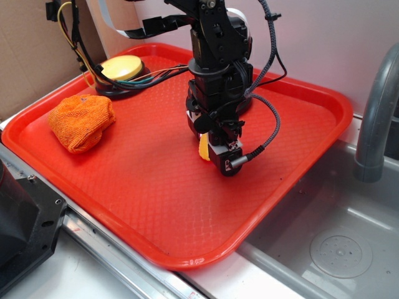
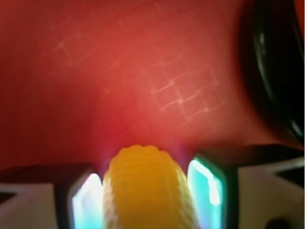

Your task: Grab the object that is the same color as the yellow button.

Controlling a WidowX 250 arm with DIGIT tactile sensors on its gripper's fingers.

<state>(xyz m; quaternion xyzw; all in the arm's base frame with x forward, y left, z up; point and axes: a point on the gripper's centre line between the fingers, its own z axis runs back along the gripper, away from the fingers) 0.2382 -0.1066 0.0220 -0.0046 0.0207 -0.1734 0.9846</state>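
The small yellow corn-tip cone sits between the fingers of my gripper over the middle of the red tray. In the wrist view the bumpy cone fills the gap of the gripper, and both pale pads press on its sides. I cannot tell whether the cone is touching the tray. The yellow button, a pale dome on a black base, stands at the tray's far left corner, well away from the gripper.
An orange knitted cloth lies at the tray's left. A black round base is close on the right of the fingers; its dome is hidden. Cables run across the back. A sink and faucet are at the right.
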